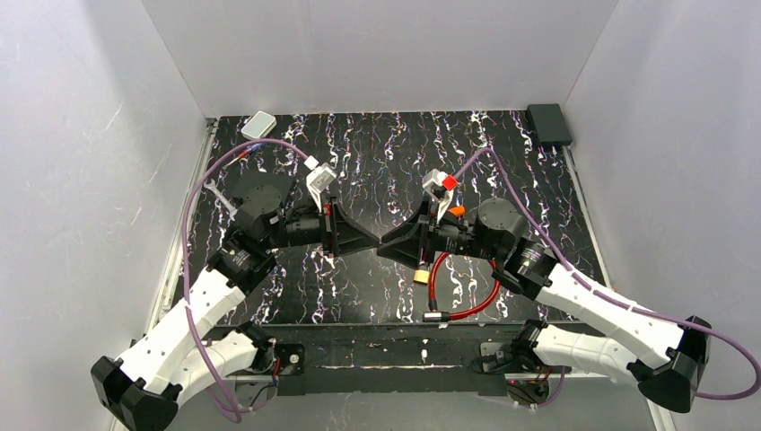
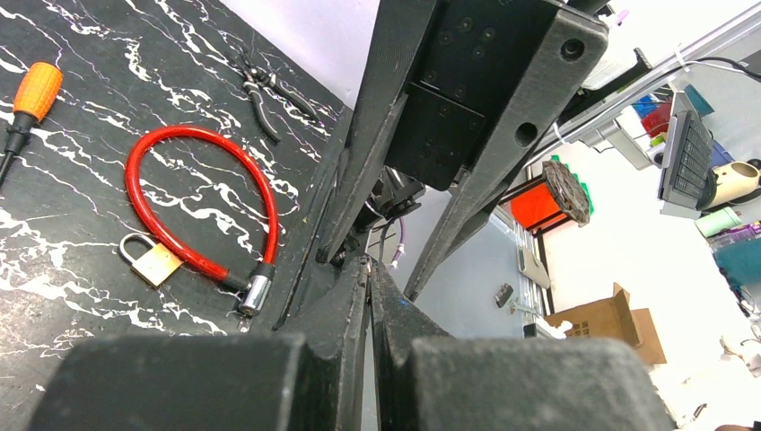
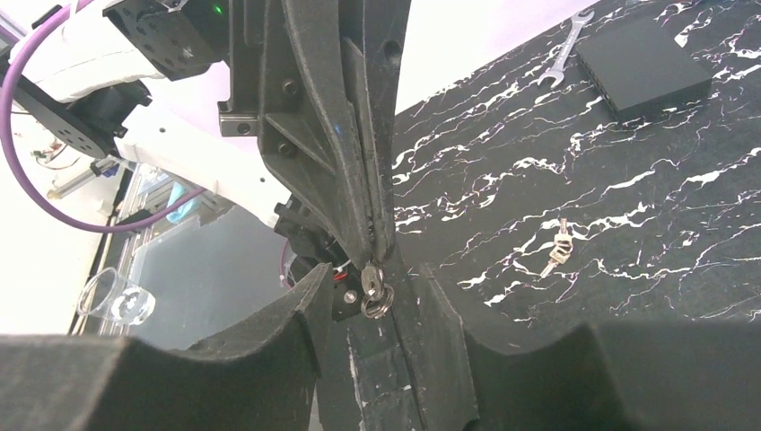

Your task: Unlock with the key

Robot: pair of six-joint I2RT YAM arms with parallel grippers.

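**A:** Key (image 3: pixel 372 289): where is it?

**B:** Off the table (image 1: pixel 377 153), held in the air over the middle. In the top view the left pincer (image 1: pixel 377 244) and right pincer (image 1: pixel 387 250) meet tip to tip, and the key is too small to make out there. The padlock (image 1: pixel 422 278), brass, beside a red cable (image 1: pixel 467 303), lies on the table below the right pincer, toward the bases.

**A:** Left wrist view?

**B:** The left pincer is fully closed, its fingers pressed flat together. The right pincer's two fingers straddle its tip. The padlock and red cable lie off to one side, with an orange-handled tool (image 2: pixel 38 90) and pliers (image 2: pixel 269 94) beyond them. Nothing there is touched.

**A:** Right wrist view?

**B:** This is the clearest. A small silver key on a ring is nipped at the very tip of the closed left pincer. The right pincer stands about half open with a finger on each side of the key, and it holds nothing. I cannot confirm contact. A second small metal piece (image 3: pixel 558 251) lies on the table, well apart.

**A:** Risks?

**B:** In my judgement this is a hand-over. Only a sliver of the key is gripped, so if the left lets go before the right has bitten, the key drops. If the right pinches the left fingertips or the loose ring rather than the blade, the key may swing or twist. It would then meet the padlock's keyway crooked.
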